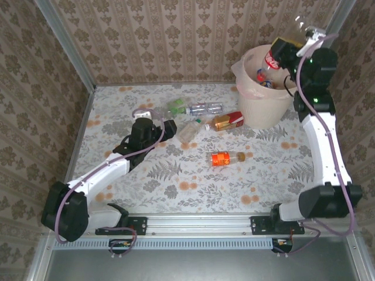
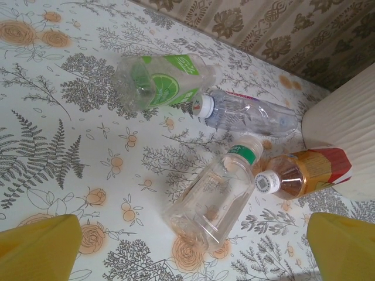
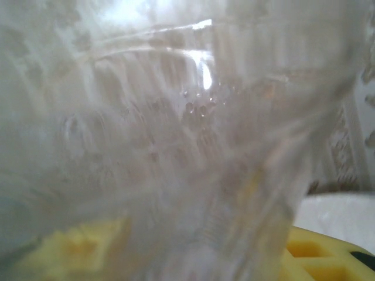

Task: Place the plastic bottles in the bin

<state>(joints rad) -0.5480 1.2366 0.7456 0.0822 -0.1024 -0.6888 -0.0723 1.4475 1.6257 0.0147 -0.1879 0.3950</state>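
From high up we look down on the whole table (image 1: 176, 181). Our left wrist looks close at its bottles (image 2: 211, 199), our right closer still at one bottle (image 3: 176, 146).

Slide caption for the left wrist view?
Open left gripper over the green-capped bottle; beyond lie a lime-label bottle, a white-capped clear bottle and an amber bottle by the bin.

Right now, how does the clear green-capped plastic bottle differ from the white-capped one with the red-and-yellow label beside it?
The clear green-capped plastic bottle looks colourless; the white-capped bottle looks amber-brown under a red-and-yellow label. The green-capped one lies farther from the round cream bin; the white-capped one reaches almost to it. Both lie on their sides, caps on.
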